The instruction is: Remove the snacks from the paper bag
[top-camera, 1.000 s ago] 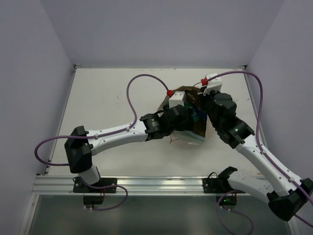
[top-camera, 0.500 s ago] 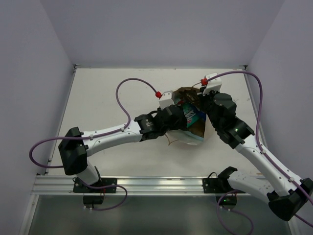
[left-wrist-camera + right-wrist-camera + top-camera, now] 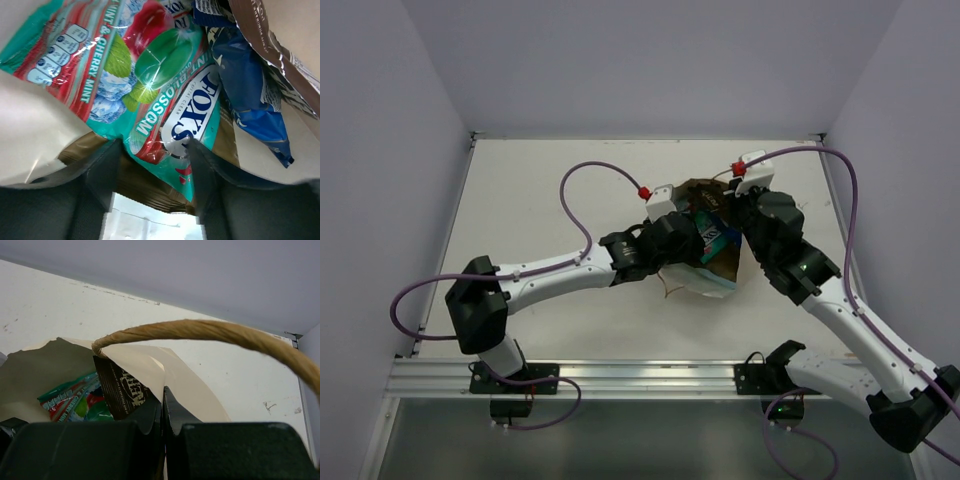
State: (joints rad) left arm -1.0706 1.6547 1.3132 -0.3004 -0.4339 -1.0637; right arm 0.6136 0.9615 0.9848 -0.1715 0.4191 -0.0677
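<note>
A: Left gripper (image 3: 155,150): the jaws stand at a middling gap, open at the lower end of the green-red packet (image 3: 150,75). Neither finger presses against its foil.

B: Agreed. Just beside that packet we log a blue packet (image 3: 250,95), and against it a dark brown packet (image 3: 260,35) (its print is too oblique to read). All three sit inside the bag's mouth.

A: Right gripper (image 3: 162,407): the jaws are all but together, pinching the cream rim of the paper bag (image 3: 190,385). The twisted-cord handle (image 3: 210,331) arches over the fingers.

B: Bag position: from overhead we place it right of centre on the table (image 3: 540,190), between the two wrists. Its mouth is open, showing the brown lining and the green-red packet at the opening.

A: Surface: white and lightly scuffed. An aluminium rail (image 3: 620,375) runs along the near edge and carries both bases.

B: Room: plain pale lilac walls (image 3: 650,60) on three sides. Purple cables (image 3: 585,185) loop above the arms.
</note>
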